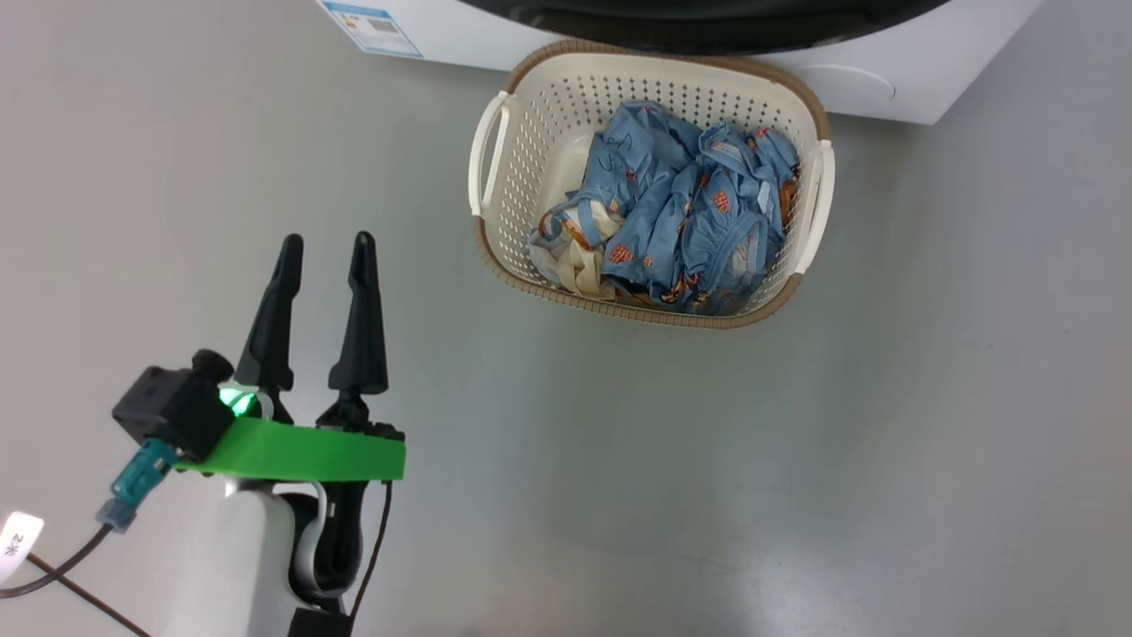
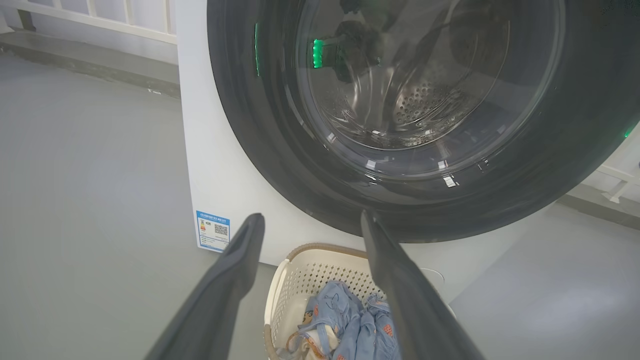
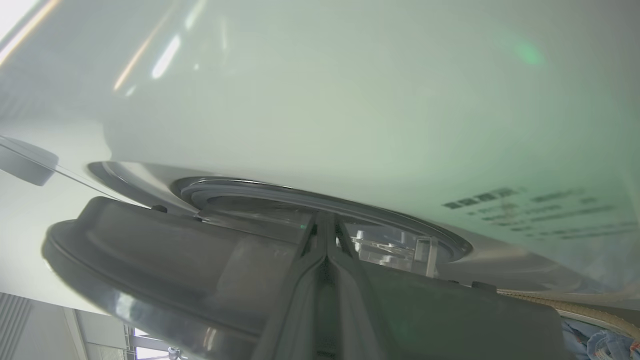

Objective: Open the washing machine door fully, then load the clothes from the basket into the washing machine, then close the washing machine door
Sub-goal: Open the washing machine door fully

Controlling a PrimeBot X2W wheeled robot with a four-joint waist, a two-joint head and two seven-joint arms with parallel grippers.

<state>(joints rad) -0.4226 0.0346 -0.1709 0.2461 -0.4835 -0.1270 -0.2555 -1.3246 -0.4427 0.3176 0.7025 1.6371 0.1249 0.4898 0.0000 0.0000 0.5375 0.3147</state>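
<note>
The right pincer had its two fingers pressed together with nothing visible between them. Their tips lay at the edge of the washing machine door, which stood ajar, with a gap between its dark rim and the white front of the washing machine. The left pincer hung over the floor at the near left, well apart from the basket, its fingers spread wide and empty. The basket stood at the far side, close against the foot of the machine and just below the door. The clothes were heaped inside it, none yet loaded.

The opening step looked unfinished. The closed fingers seemed to hook the glossy rim rather than clamp it, so they could slide off during the pull and let the door fall back. The door's lower edge hung close over the basket's brown rim. Whether it cleared could not be told, and a catch there would shove the basket or stall the swing. The left pincer pointed at the door's face and might sit in its sweep.
</note>
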